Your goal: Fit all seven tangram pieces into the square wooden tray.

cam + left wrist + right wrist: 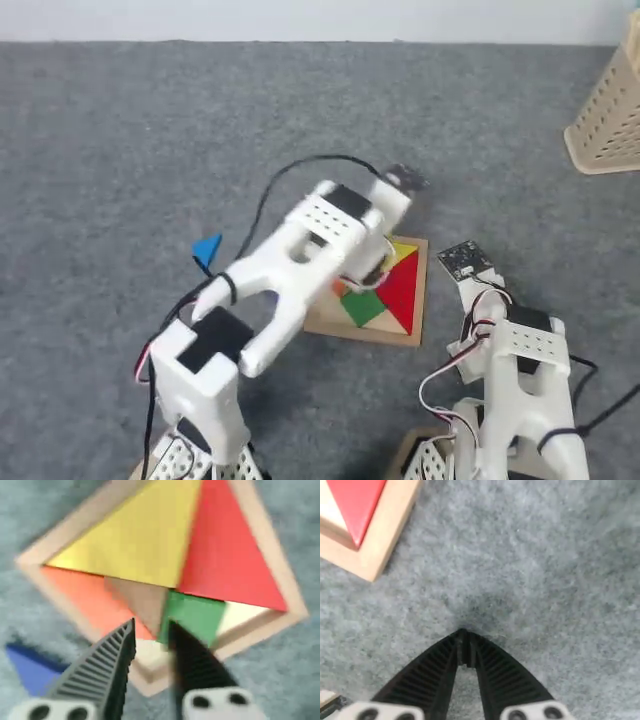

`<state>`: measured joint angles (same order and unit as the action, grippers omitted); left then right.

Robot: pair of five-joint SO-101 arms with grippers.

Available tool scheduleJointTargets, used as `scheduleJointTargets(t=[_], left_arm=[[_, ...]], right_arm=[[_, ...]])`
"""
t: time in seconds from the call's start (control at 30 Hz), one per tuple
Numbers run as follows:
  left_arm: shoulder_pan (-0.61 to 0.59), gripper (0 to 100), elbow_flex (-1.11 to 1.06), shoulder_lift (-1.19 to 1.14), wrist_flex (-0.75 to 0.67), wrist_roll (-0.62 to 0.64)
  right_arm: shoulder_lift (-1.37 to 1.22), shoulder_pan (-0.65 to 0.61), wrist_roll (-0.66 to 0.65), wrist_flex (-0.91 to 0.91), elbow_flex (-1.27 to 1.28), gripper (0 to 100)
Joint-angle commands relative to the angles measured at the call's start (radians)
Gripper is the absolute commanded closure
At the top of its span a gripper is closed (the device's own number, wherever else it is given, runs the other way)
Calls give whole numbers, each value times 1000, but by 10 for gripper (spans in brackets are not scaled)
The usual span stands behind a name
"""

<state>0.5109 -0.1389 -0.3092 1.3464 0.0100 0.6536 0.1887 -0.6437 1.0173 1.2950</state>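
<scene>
Ribbed left gripper (pixel 152 627) is hovering released above the square wooden tray (pixel 280 567); right gripper (pixel 464 640) is resting clenched beside it.

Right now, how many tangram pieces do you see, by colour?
Yellow piece: 1, in the wooden tray
Red piece: 1, in the tray
Green piece: 1, in the tray
Orange piece: 1, in the tray
Blue pieces: 2, on the carpet
Total: 6; I cannot tell whether the tray's pale patches are pieces.
</scene>
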Motion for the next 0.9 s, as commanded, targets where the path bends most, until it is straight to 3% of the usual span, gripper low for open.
scheduleJointTargets(t=[0.0,0.13,0.27,0.43,0.6,0.87], left_arm=[[-126,987,58,51,9,-20],[-342,930,58,180,15,-26],[-583,838,54,275,23,-143],[-812,834,47,250,34,-288],[-865,833,50,132,29,-365],[-792,808,62,-21,-51,-448]], right_arm=[[21,18,-6,-30,12,989],[21,18,-8,-30,12,989],[21,18,-8,-30,12,989],[21,18,-8,-30,12,989],[21,18,-8,-30,12,989],[21,18,-8,-30,12,990]])
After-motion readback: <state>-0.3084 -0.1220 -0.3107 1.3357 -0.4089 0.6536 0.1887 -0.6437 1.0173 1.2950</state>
